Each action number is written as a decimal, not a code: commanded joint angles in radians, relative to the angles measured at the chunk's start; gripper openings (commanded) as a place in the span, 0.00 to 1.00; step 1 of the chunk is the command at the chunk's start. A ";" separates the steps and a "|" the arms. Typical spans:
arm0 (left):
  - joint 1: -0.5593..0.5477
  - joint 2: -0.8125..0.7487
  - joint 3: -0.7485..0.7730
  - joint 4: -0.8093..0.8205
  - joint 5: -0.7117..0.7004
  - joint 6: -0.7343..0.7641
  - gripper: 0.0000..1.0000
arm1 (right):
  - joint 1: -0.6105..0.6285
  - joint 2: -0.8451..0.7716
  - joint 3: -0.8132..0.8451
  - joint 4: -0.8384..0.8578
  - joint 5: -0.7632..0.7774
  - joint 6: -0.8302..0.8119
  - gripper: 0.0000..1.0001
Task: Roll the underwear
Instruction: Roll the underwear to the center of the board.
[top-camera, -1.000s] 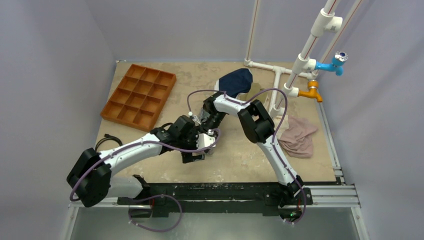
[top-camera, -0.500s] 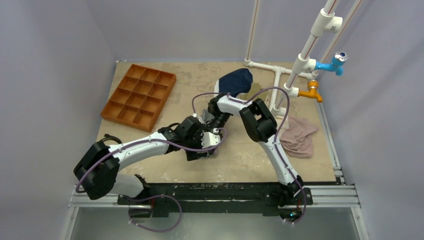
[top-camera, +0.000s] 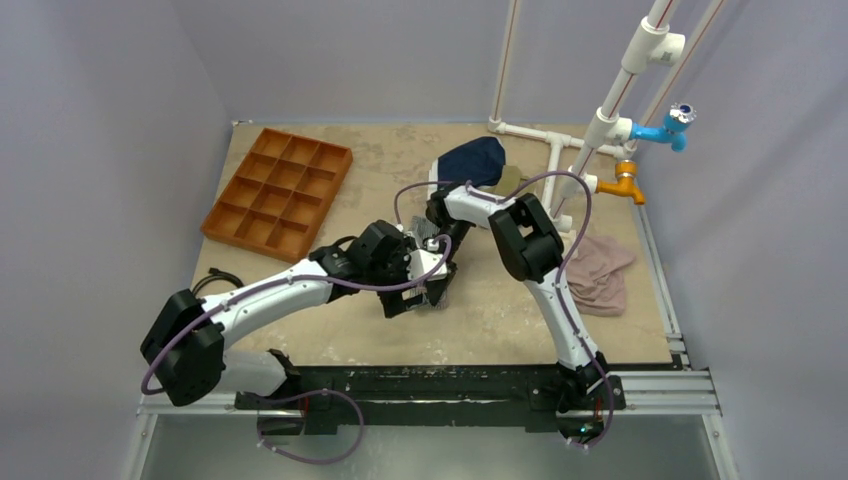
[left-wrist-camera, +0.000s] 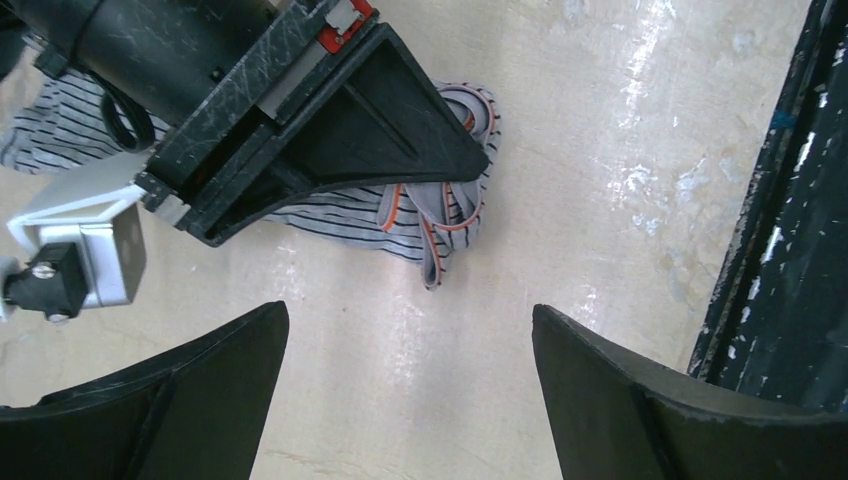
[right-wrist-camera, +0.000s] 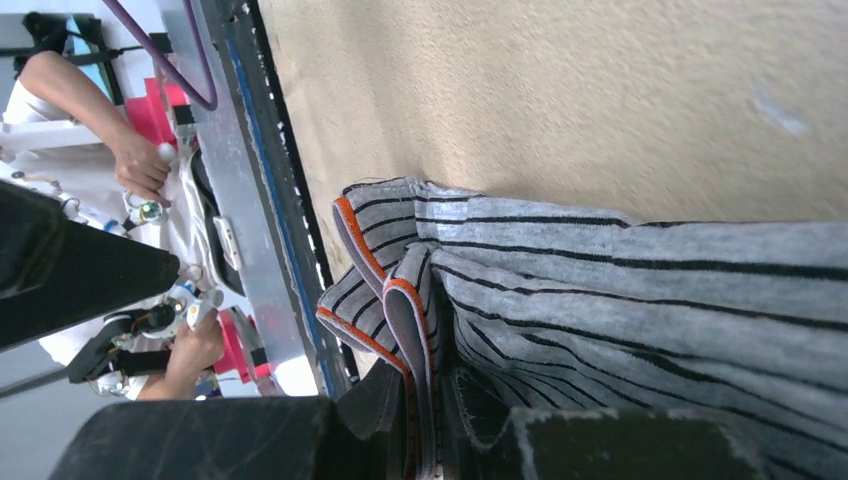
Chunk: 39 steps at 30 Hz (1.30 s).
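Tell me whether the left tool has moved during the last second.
Yes. The left tool moved rightward, away from the orange plastic compartment tray; the right tool grips the grey-and-white striped cloth underwear.

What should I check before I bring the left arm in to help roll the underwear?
1. Hold of the right gripper on the underwear: ok, shut on the orange-edged band.
2. The left gripper open and empty: ok, fingers wide apart.
3. Cloth between the left fingers: not ok; bare table there, the cloth lies beyond the tips.
4. Roll started: not ok, the cloth lies flat, band folded over.
5. Gap between the two grippers: cannot tell; they crowd together in the top view.
6. The navy garment apart from the work: ok.
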<state>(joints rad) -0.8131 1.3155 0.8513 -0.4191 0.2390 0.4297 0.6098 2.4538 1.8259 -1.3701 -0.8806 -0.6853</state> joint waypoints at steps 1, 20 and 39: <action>-0.005 0.033 0.040 0.042 0.064 -0.048 0.91 | -0.039 -0.010 -0.044 0.168 0.204 -0.023 0.06; -0.018 0.133 0.024 0.155 0.079 -0.084 0.89 | -0.045 -0.009 -0.053 0.162 0.148 -0.040 0.08; -0.032 0.271 0.046 0.239 0.061 -0.102 0.75 | -0.047 0.002 -0.056 0.142 0.133 -0.062 0.09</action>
<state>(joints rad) -0.8349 1.5730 0.8577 -0.2218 0.2764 0.3370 0.5690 2.4317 1.7813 -1.3560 -0.8818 -0.6827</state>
